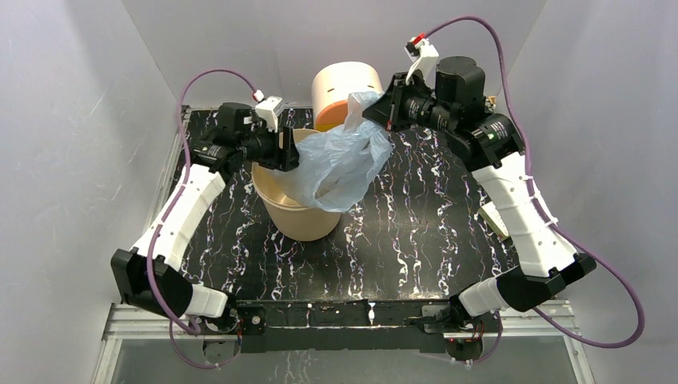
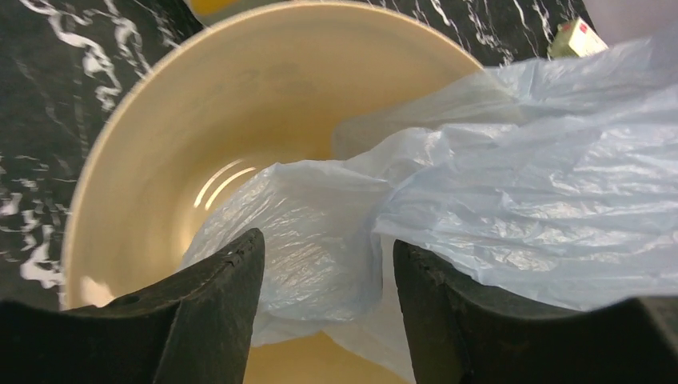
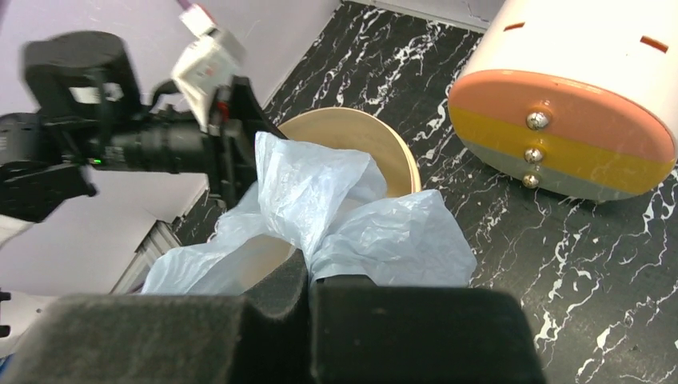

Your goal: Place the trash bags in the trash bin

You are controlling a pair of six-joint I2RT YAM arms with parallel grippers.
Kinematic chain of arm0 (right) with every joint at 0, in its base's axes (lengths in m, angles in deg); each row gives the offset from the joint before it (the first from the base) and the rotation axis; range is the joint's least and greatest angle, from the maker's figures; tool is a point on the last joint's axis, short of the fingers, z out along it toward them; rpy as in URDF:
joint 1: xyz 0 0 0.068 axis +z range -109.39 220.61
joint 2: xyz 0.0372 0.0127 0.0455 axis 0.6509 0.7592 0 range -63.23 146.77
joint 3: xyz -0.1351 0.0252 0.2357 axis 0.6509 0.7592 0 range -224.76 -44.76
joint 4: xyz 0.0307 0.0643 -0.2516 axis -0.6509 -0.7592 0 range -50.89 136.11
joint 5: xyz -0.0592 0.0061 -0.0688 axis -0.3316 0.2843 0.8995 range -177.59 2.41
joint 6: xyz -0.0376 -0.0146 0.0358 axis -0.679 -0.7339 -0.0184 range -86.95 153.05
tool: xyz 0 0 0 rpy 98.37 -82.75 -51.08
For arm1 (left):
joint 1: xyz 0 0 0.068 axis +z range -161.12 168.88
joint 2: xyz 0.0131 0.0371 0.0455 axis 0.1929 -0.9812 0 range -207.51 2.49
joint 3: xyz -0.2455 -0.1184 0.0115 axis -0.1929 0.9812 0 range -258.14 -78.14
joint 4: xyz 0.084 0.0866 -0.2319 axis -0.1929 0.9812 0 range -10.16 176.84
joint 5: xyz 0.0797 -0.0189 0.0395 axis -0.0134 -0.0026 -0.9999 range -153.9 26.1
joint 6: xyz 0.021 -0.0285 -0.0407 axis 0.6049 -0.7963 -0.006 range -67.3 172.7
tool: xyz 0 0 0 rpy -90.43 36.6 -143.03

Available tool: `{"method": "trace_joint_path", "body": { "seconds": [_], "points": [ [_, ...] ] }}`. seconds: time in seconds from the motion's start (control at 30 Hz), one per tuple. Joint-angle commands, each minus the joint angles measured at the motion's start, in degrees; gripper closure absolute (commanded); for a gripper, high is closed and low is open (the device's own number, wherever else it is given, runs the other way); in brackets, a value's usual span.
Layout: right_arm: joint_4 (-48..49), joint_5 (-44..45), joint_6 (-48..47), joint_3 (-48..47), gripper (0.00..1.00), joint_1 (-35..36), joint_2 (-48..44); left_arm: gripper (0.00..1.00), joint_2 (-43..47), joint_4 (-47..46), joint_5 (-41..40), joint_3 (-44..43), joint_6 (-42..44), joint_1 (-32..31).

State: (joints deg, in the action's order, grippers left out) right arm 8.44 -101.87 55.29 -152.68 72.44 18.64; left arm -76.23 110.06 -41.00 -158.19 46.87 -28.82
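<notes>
The pale-blue trash bag hangs stretched over the mouth of the tan trash bin, part of it drooping inside and part over the right rim. My right gripper is shut on the bag's upper end, above and right of the bin; in the right wrist view the jaws pinch the film. My left gripper is over the bin's left side. In the left wrist view it is open, with bag film lying loose between the fingers above the bin's inside.
A cream cylinder with an orange-yellow front and knobs lies just behind the bin, also in the right wrist view. A small box lies under the right arm. White walls close in on three sides of the black marbled table.
</notes>
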Motion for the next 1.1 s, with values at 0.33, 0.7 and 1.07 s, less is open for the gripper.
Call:
{"method": "trace_joint_path", "body": {
  "seconds": [0.33,0.7,1.07],
  "points": [
    [4.42,-3.38,2.88,-6.13,1.0,-0.11,2.17,0.4,5.52,-5.93,2.77,9.45,-3.7,0.11],
    [6.97,2.18,4.56,-2.33,1.0,-0.12,2.92,0.27,17.61,1.23,-3.68,4.98,1.39,0.13],
    [9.15,-3.14,5.69,-2.57,1.0,-0.15,5.73,0.26,29.19,-5.23,25.72,12.71,11.64,0.07]
  ]
}}
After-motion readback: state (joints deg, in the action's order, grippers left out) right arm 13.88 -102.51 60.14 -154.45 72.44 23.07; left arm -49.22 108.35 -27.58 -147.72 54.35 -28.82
